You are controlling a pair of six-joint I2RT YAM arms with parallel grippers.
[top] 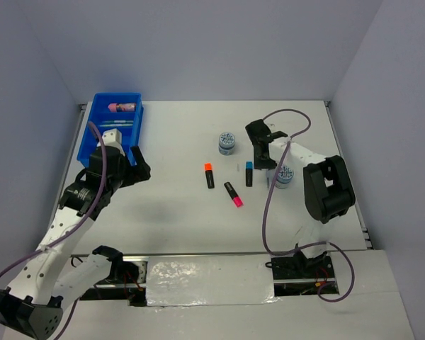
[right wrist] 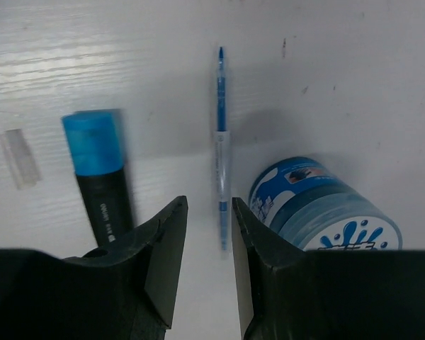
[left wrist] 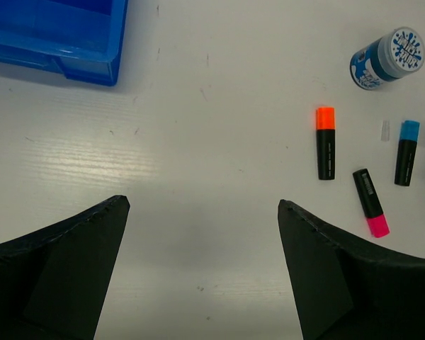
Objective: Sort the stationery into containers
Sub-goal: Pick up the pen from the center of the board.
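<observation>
I have the right gripper (right wrist: 209, 212) down over the thin blue pen (right wrist: 222, 142). Its fingers are drawn in close on either side, but a sliver of table shows on one side, so they have not bitten yet. The pen lies flat on the table, between the blue-capped marker (right wrist: 99, 170) and the blue splash-patterned tub (right wrist: 319, 205), and just beside the tub.

The left gripper (left wrist: 204, 204) hangs spread wide and empty over bare table, near the corner of the blue tray (left wrist: 49, 49).

My worries:
- The fingers straddle the pen near one end, so I expect it to droop or swivel on the lift.
- It is slim and low, so the pads may close above it and skate off.
- One finger sits hard by the tub and the other by the marker, so any sideways correction could shove either one.
- The tray is well across the table, a long carry on a weak pinch.
</observation>
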